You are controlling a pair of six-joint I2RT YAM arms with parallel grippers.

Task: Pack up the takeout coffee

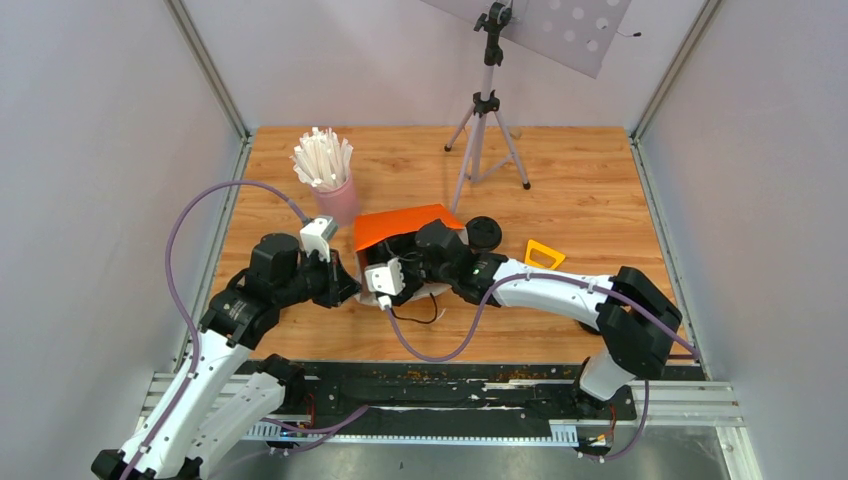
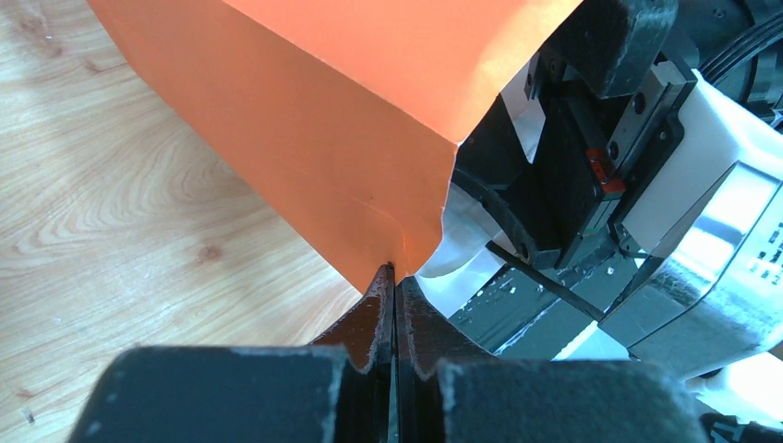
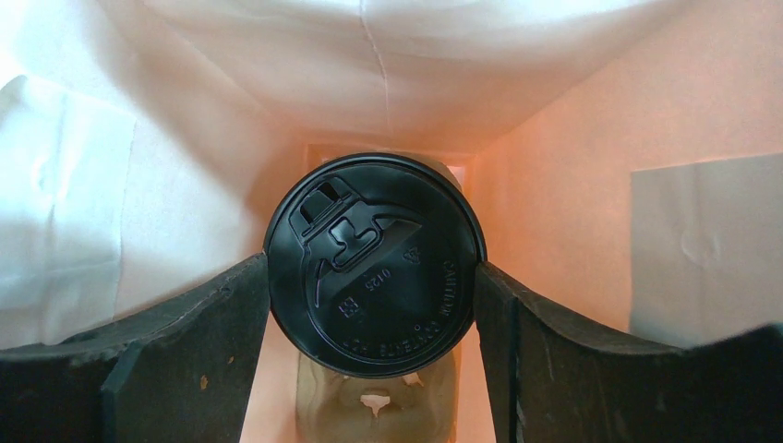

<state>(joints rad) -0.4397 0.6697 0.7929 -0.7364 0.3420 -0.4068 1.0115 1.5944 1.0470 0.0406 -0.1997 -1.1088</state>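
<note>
The takeout coffee shows in the right wrist view as a black round lid facing the camera, deep inside an orange paper bag with a white lining. My right gripper reaches into the bag, and its fingers press the lid's rim from both sides. The cup's body is hidden behind the lid. My left gripper is shut on the lower corner of the bag's mouth, with the bag's orange side stretching away from it.
A grey-brown pulp piece lies under the lid inside the bag. A pink cup of white sticks stands behind the bag. A black round piece, a yellow triangle and a tripod sit to the right.
</note>
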